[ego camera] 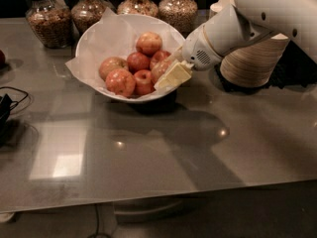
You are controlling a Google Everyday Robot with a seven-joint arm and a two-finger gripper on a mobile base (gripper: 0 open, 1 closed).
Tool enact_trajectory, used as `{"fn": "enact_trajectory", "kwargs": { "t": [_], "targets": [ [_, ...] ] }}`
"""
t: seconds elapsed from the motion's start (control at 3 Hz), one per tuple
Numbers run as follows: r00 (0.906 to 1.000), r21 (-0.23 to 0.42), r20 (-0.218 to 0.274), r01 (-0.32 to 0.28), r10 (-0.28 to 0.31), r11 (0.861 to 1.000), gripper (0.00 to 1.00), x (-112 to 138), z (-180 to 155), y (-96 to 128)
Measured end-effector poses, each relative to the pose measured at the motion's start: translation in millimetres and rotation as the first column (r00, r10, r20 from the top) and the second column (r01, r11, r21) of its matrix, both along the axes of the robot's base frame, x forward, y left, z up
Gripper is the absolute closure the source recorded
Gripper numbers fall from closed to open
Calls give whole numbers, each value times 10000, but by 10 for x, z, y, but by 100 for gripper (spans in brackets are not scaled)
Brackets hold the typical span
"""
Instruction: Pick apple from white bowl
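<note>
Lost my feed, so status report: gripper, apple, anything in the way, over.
Gripper at white bowl, right rim, over its edge. Apple in bowl, partly hidden behind gripper, not lifted. Other apples crowd its left side.

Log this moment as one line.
phase: reach | gripper: at right rim of white bowl, next to apple | apple: in bowl, not lifted

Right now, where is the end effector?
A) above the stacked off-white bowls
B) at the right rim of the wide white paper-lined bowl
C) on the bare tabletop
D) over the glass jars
B: the end effector sits at the right rim of the wide white paper-lined bowl.
</note>
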State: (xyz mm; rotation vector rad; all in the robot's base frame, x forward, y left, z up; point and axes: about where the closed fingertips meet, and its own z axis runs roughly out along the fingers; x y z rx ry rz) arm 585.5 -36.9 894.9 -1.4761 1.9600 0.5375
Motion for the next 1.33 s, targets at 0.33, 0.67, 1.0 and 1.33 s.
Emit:
{"fn": "enact_trajectory", "kwargs": {
  "t": [0.33,0.67,1.0,1.33],
  "targets": [
    [9999,-271,-107,61,-64,9996,38,29,-110,10],
    [9999,-281,-106,58,-61,9996,57,30,-112,11],
    [9999,-281,-106,58,-61,9996,80,30,-112,11],
    [9999,-281,-106,57,-60,9996,100,30,-112,11]
  ]
}}
